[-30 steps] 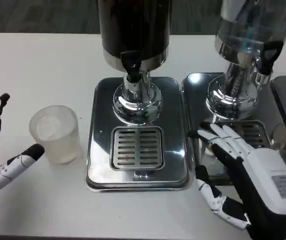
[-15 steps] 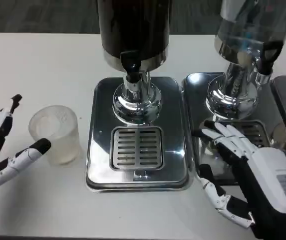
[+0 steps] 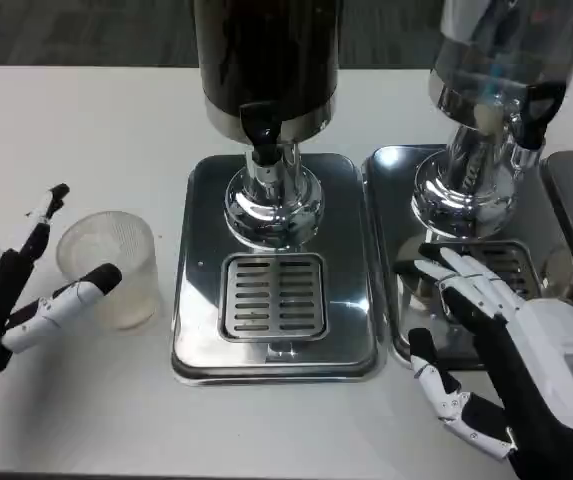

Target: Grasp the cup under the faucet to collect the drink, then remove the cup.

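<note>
Head view, looking down on a white tabletop (image 3: 86, 120). A frosted cup (image 3: 111, 267) stands left of the dark dispenser's steel drip tray (image 3: 276, 265), not under its faucet (image 3: 263, 137). Left hand (image 3: 21, 295) reaches around the cup, fingers apart, grasping nothing. Right hand (image 3: 486, 345) rests open, fingers spread, by the neighbouring dispenser (image 3: 491, 120).

Left hand (image 3: 11, 300): black palm, white-black fingers; right hand (image 3: 511, 345): white back, grey label.

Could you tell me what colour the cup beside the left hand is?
The cup is frosted, translucent white, seen best in the head view.
</note>
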Tool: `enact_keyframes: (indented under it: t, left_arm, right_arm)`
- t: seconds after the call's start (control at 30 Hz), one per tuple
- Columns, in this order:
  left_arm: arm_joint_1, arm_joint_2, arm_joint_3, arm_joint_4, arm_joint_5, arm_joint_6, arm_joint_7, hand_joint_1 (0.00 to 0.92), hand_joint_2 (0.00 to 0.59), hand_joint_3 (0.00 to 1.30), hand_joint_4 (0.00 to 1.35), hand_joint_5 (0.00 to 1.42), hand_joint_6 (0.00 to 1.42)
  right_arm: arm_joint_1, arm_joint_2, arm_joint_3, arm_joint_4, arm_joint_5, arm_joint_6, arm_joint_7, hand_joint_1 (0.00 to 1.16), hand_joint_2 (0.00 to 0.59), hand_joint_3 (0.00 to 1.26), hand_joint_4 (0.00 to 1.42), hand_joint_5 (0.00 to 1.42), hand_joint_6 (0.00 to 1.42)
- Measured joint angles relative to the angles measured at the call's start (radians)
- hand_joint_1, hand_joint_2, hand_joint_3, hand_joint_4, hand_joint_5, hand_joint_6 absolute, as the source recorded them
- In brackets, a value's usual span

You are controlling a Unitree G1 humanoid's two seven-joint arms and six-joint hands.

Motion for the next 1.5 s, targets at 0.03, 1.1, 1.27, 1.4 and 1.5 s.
enact_keyframes:
  t: [0.03,1.1,1.27,1.4,1.5]
  left_arm:
    - [-0.011,0.000,-0.005,0.009,0.004,0.000,0.000,0.001,0.029,0.00,0.00,0.00,0.02]
    - [-0.138,0.005,-0.118,0.152,0.079,0.045,0.078,0.131,0.035,0.00,0.00,0.00,0.05]
    - [-0.145,0.005,-0.138,0.161,0.102,0.052,0.120,0.181,0.037,0.00,0.00,0.01,0.08]
    - [-0.150,0.005,-0.152,0.171,0.106,0.052,0.143,0.206,0.044,0.00,0.00,0.04,0.11]
    - [-0.158,0.005,-0.159,0.182,0.109,0.053,0.152,0.219,0.046,0.00,0.00,0.08,0.15]
  right_arm:
    - [0.001,0.000,0.000,0.000,-0.001,0.000,0.000,0.49,0.529,0.25,0.13,0.12,0.30]
    - [0.015,0.004,-0.009,-0.010,0.013,0.000,0.007,0.49,0.532,0.27,0.14,0.13,0.31]
    - [0.017,0.004,-0.010,-0.010,0.013,0.000,0.009,0.52,0.529,0.27,0.14,0.13,0.31]
    - [0.018,0.004,-0.012,-0.012,0.014,0.000,0.009,0.54,0.529,0.27,0.14,0.13,0.31]
    - [0.021,0.004,-0.014,-0.014,0.016,0.000,0.010,0.56,0.518,0.27,0.15,0.13,0.31]
